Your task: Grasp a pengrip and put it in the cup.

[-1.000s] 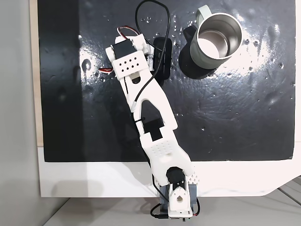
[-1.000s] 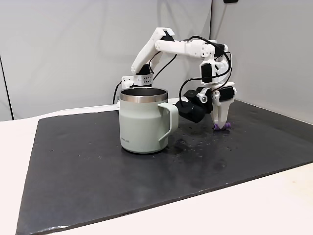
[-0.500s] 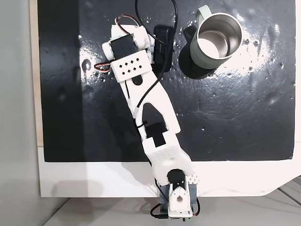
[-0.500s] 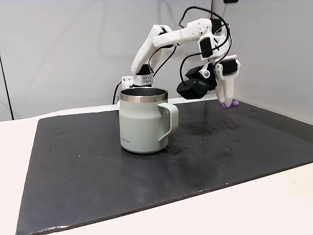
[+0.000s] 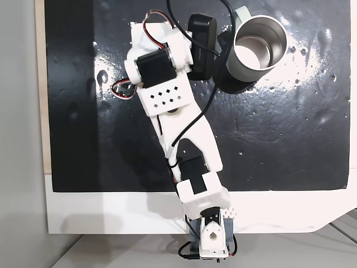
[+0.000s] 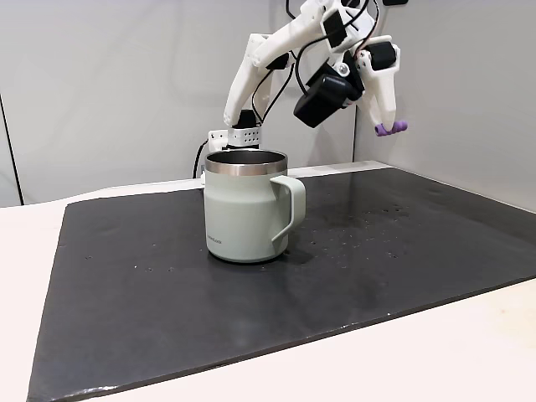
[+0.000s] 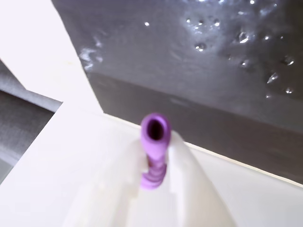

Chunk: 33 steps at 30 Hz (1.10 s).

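Purple, the one pengrip (image 6: pixel 390 128) sits pinched in the gripper (image 6: pixel 383 125), high above the black mat (image 6: pixel 402 251), one cup (image 6: pixel 245 205) below.

white arm (image 6: pixel 276 50) raised high, gripper (image 6: pixel 387 126) pointing down, fingers (image 7: pixel 189 184) clamped on the pengrip (image 7: pixel 154 146)
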Motion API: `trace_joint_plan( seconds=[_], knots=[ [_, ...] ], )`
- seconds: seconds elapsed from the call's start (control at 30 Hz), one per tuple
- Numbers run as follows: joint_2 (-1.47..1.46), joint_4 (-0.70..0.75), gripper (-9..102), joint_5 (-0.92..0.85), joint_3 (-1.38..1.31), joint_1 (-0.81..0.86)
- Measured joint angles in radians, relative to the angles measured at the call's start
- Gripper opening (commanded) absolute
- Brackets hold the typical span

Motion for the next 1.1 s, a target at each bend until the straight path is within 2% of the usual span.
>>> trace_joint_plan(
  seconds=[0.43, 0.87, 1.1],
  knots=[
    [0.311, 0.041, 0, -0.166, 0.176, 0.235],
    [0.380, 0.104, 0, -0.221, 0.204, 0.474],
    [0.359, 0.104, 0, -0.221, 0.186, 0.512]
  ],
)
